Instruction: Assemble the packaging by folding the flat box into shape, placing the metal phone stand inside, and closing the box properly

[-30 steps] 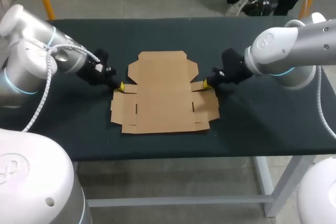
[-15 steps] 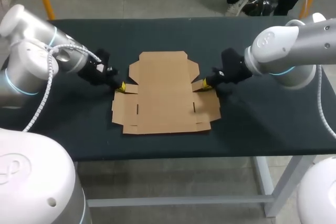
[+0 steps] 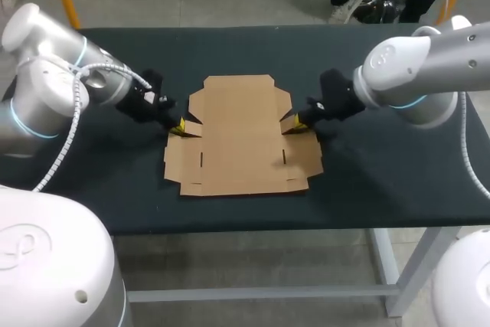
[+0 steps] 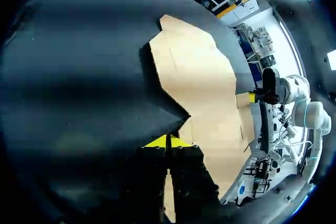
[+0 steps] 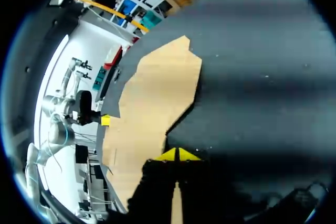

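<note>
The flat brown cardboard box lies in the middle of the dark table. My left gripper is at its left side flap and shut on that flap's edge. In the left wrist view the flap runs in between the closed yellow tips of that gripper. On the opposite side, my right gripper is shut on the right side flap. In the right wrist view the cardboard meets that gripper's pinched tips. Both pinched flaps stand tilted up a little. No metal phone stand shows in any view.
The dark tabletop stretches bare around the box, out to its front edge. Each wrist view shows my other arm's gripper across the box, the right one and the left one.
Both grippers have drawn slightly inward toward the box's middle, lifting the two side flaps. The box's front edge has shifted a little.
</note>
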Action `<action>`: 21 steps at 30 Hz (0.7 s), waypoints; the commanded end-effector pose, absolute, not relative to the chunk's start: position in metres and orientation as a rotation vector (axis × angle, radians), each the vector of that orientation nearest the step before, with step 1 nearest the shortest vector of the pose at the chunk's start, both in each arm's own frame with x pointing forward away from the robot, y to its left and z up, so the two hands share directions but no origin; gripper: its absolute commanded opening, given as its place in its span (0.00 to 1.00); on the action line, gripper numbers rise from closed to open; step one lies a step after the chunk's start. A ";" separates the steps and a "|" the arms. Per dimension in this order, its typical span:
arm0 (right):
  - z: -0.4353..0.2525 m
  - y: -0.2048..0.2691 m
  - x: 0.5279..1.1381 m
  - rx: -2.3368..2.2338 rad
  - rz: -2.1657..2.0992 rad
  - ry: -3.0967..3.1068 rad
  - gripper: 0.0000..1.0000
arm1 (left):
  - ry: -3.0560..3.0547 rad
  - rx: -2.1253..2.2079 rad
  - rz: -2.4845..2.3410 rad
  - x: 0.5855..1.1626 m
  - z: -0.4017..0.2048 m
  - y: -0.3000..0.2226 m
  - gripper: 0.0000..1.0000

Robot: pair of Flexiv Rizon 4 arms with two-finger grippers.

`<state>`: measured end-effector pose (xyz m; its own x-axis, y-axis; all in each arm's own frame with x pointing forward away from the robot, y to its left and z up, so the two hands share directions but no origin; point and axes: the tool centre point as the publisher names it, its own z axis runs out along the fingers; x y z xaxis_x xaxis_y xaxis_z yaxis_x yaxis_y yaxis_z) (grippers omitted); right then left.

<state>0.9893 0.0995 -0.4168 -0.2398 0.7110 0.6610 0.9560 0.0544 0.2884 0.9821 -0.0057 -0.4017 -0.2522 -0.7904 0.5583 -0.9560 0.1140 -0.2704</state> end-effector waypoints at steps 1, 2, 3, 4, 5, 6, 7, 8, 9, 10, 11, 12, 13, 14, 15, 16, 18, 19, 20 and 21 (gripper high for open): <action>-0.415 0.103 0.989 -1.690 -0.987 -2.000 0.00 | -2.123 1.743 0.841 0.982 -0.399 -0.009 0.00; -0.415 0.103 0.989 -1.696 -0.984 -2.001 0.00 | -2.125 1.754 0.834 0.982 -0.398 -0.009 0.00; -0.415 0.103 0.989 -1.700 -0.982 -2.002 0.00 | -2.127 1.760 0.829 0.982 -0.398 -0.010 0.00; -0.414 0.104 0.989 -1.703 -0.981 -2.002 0.00 | -2.129 1.761 0.826 0.982 -0.398 -0.010 0.00; -0.414 0.105 0.989 -1.708 -0.978 -2.005 0.00 | -2.132 1.767 0.818 0.982 -0.398 -0.011 0.00; -0.413 0.105 0.989 -1.711 -0.977 -2.008 0.00 | -2.133 1.770 0.815 0.982 -0.398 -0.012 0.00; -0.413 0.106 0.989 -1.713 -0.976 -2.008 0.00 | -2.134 1.774 0.811 0.982 -0.398 -0.013 0.00; -0.413 0.107 0.989 -1.713 -0.976 -2.009 0.00 | -2.136 1.778 0.806 0.982 -0.398 -0.014 0.00; -0.413 0.108 0.990 -1.714 -0.976 -2.011 0.00 | -2.138 1.785 0.802 0.982 -0.398 -0.015 0.00; -0.413 0.108 0.990 -1.716 -0.973 -2.014 0.00 | -2.141 1.794 0.796 0.981 -0.398 -0.017 0.00; -0.413 0.109 0.990 -1.718 -0.972 -2.016 0.00 | -2.142 1.797 0.794 0.981 -0.398 -0.018 0.00; -0.413 0.110 0.990 -1.720 -0.970 -2.017 0.00 | -2.142 1.799 0.793 0.981 -0.398 -0.018 0.00; -0.412 0.111 0.990 -1.728 -0.965 -2.022 0.00 | -2.145 1.806 0.787 0.981 -0.398 -0.019 0.00; -0.412 0.111 0.990 -1.733 -0.962 -2.025 0.00 | -2.148 1.814 0.783 0.981 -0.397 -0.020 0.00; -0.412 0.112 0.990 -1.735 -0.960 -2.027 0.00 | -2.149 1.816 0.782 0.981 -0.397 -0.021 0.00; -0.412 0.112 0.990 -1.741 -0.957 -2.029 0.00 | -2.153 1.823 0.775 0.980 -0.397 -0.022 0.00; -0.411 0.113 0.990 -1.752 -0.954 -2.031 0.00 | -2.156 1.843 0.764 0.980 -0.396 -0.024 0.00; -0.411 0.113 0.990 -1.756 -0.953 -2.031 0.00 | -2.158 1.849 0.758 0.980 -0.396 -0.024 0.00; -0.410 0.114 0.990 -1.765 -0.952 -2.032 0.00 | -2.159 1.862 0.752 0.979 -0.396 -0.025 0.00; -0.410 0.114 0.990 -1.778 -0.947 -2.033 0.00 | -2.160 1.865 0.745 0.979 -0.395 -0.026 0.00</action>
<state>0.9921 0.1101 -0.4118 -0.2126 0.7552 0.6201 0.9572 0.0334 0.2875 0.9803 -0.0211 -0.3985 -0.1989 -0.8505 0.4869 -0.9644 0.0816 -0.2515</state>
